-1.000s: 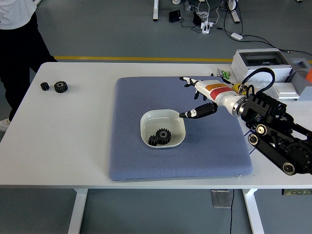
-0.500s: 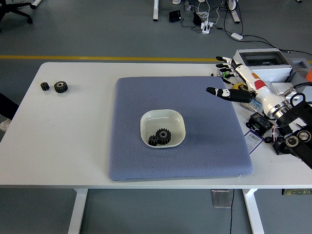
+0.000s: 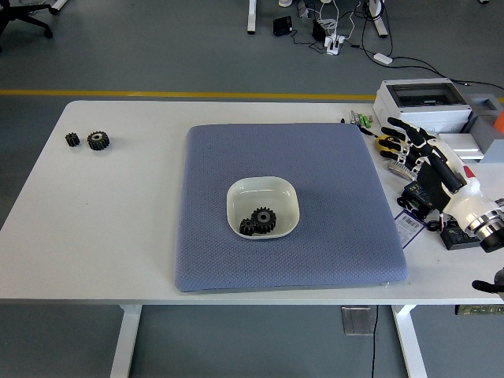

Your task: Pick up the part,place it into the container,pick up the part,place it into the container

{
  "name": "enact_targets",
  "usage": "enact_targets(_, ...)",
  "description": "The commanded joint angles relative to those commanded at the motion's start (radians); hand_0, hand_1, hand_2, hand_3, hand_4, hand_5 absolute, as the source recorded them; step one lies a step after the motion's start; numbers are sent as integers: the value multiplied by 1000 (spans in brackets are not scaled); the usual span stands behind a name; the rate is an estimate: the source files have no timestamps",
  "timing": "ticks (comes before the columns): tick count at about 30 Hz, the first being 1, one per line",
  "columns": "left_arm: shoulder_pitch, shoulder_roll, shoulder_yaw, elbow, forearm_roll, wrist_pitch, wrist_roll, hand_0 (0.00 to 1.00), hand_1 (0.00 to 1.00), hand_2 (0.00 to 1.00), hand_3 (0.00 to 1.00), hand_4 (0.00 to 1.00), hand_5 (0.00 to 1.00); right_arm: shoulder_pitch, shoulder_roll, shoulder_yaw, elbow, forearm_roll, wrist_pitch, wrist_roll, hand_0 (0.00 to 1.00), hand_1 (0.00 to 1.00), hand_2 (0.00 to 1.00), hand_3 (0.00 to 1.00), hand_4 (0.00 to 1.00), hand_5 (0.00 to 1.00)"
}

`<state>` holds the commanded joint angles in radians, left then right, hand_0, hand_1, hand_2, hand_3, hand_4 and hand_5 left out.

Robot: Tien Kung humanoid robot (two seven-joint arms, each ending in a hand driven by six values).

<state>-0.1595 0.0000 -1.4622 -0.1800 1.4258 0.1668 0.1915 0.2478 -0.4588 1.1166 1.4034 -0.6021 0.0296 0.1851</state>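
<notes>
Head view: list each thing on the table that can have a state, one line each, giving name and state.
White bowl: upright on the blue mat, holding two gears.
Gears in bowl: lying flat, side by side.
Two gears at the table's far left: lying flat, outside the bowl.
Right hand: open, holding nothing, at the table's right edge.
White box: lid closed.

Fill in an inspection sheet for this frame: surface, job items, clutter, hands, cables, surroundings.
Surface: white table with blue mat in the middle.
Job's things: white bowl on the mat holds two black gears; two more gears sit at the table's far left.
Clutter: white box, small tools and a labelled device along the right edge.
Grippers: right robot hand open, empty, off the mat; left not in view.
Cables: several on the floor behind the table.
Surroundings: grey floor, yellow line.
</notes>
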Motion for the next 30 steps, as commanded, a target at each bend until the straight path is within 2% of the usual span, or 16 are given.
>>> enact_targets(3, 4, 0, -1, 0, 4, -1, 2, 684, 671, 661, 568, 615, 545, -46, 11, 31, 2, 91, 15, -7, 768, 760, 803, 857, 998, 856)
enact_targets(5, 7, 0, -1, 0, 10, -3, 3, 684, 671, 661, 568, 615, 545, -69, 23, 67, 0, 146, 11, -41, 768, 760, 803, 857, 998, 856)
enact_targets(7, 11, 0, 4, 0, 10, -4, 4, 684, 671, 661, 568, 615, 545, -77, 31, 103, -10, 90, 1, -69, 768, 760, 803, 857, 998, 856)
enact_targets(8, 12, 0, 7, 0, 12, -6, 5, 683, 670, 660, 568, 613, 547, -79, 32, 112, -14, 64, 0, -75, 730, 731, 773, 813, 998, 889)
enact_targets(14, 18, 0, 37, 0, 9, -15, 6, 683, 672, 657, 567, 611, 548, -96, 48, 177, -27, 6, 6, -86, 729, 731, 770, 808, 998, 894)
enact_targets(21, 19, 0, 53, 0, 5, -21, 7, 684, 669, 656, 567, 609, 551, -116, 87, 321, -16, -153, -25, -90, 738, 736, 775, 804, 998, 901)
enact_targets(26, 21, 0, 58, 0, 2, -23, 4, 684, 669, 657, 568, 608, 552, -138, 116, 398, 0, -188, -27, -89, 743, 744, 777, 805, 998, 913)
enact_targets(30, 22, 0, 59, 0, 2, -25, 2, 684, 669, 657, 568, 608, 552, -157, 166, 459, 15, -279, -79, -151, 743, 744, 777, 805, 998, 913)
